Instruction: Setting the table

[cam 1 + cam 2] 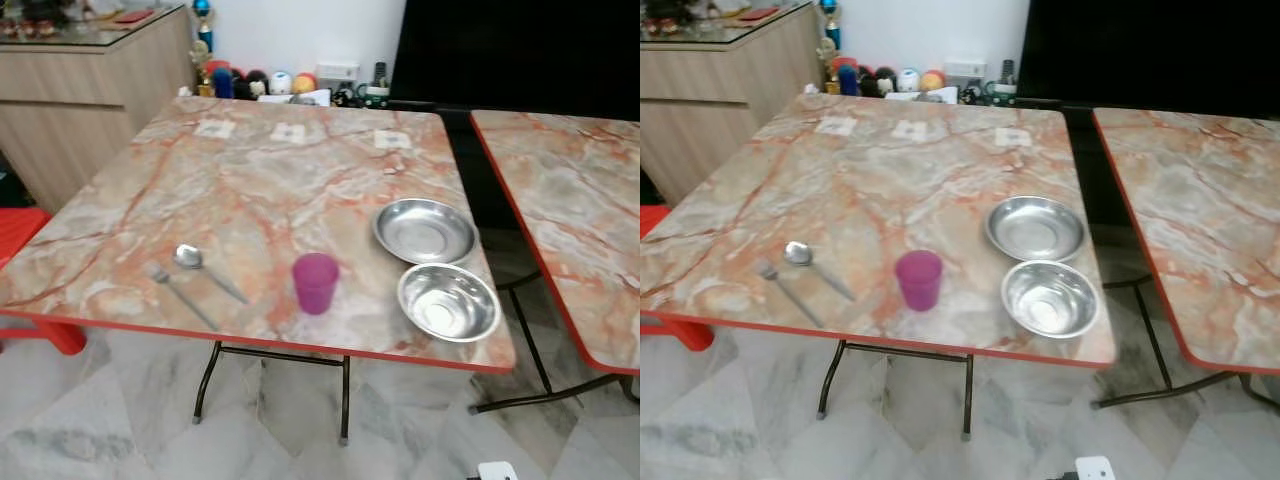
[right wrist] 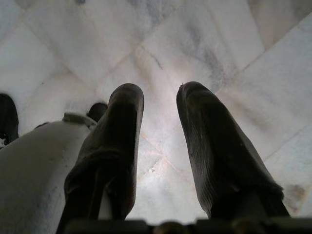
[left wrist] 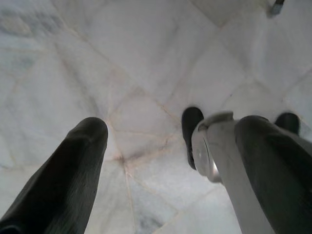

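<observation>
On a marble-patterned table with a red edge (image 1: 250, 170), the tableware sits near the front. A shallow steel plate (image 1: 425, 230) lies at the front right, and a steel bowl (image 1: 448, 301) sits just in front of it, close to the table's edge. A purple cup (image 1: 315, 282) stands upright to their left. Further left lie a spoon (image 1: 195, 262) and a fork (image 1: 175, 290), side by side. My left gripper (image 3: 175, 126) hangs open over the floor tiles beside my leg. My right gripper (image 2: 160, 92) also hangs open above the floor, holding nothing.
A second table of the same pattern (image 1: 570, 200) stands to the right across a narrow gap. A wooden cabinet (image 1: 80, 90) and a red stool (image 1: 25, 250) are on the left. Balls and toys (image 1: 260, 82) line the back wall beside a dark screen (image 1: 500, 45).
</observation>
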You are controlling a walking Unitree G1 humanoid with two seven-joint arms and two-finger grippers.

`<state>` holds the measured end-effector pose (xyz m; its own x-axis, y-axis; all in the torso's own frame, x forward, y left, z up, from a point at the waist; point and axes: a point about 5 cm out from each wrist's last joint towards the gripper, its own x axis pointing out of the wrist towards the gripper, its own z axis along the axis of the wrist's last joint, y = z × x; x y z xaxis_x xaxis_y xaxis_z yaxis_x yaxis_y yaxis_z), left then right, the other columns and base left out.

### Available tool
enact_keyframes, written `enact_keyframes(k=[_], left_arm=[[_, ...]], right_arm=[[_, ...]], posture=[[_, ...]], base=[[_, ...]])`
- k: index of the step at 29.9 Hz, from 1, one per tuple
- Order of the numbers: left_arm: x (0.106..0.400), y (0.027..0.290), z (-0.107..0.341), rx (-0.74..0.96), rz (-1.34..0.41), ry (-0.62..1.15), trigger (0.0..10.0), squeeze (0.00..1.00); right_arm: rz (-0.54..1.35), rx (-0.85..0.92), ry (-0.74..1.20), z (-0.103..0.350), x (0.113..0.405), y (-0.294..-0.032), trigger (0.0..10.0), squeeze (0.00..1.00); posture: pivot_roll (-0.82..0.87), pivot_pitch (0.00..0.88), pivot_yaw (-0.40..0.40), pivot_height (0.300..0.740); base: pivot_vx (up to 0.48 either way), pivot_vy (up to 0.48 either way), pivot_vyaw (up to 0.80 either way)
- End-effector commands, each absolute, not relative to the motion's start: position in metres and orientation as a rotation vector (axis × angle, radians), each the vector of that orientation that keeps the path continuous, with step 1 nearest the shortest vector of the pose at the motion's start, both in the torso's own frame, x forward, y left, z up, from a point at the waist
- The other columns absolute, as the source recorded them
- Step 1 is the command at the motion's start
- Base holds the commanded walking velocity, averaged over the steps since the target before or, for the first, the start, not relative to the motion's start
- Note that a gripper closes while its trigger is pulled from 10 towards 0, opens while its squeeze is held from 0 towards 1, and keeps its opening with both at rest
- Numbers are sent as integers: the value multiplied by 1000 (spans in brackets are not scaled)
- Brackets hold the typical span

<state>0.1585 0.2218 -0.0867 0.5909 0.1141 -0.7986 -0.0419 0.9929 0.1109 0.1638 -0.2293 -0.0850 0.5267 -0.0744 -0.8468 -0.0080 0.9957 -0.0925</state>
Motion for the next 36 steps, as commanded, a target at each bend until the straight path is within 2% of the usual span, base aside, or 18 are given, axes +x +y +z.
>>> enact_keyframes(k=[1,36], left_arm=[[178,208,-83,101,67,962,10000,0],[177,207,-84,98,66,963,10000,0]], right_arm=[[-232,216,896,-85,173,-205,10000,0],[-218,209,896,-85,173,-205,10000,0]], posture=[[48,60,-6,740],[47,66,-8,740]], base=[[0,0,0],[0,0,0]])
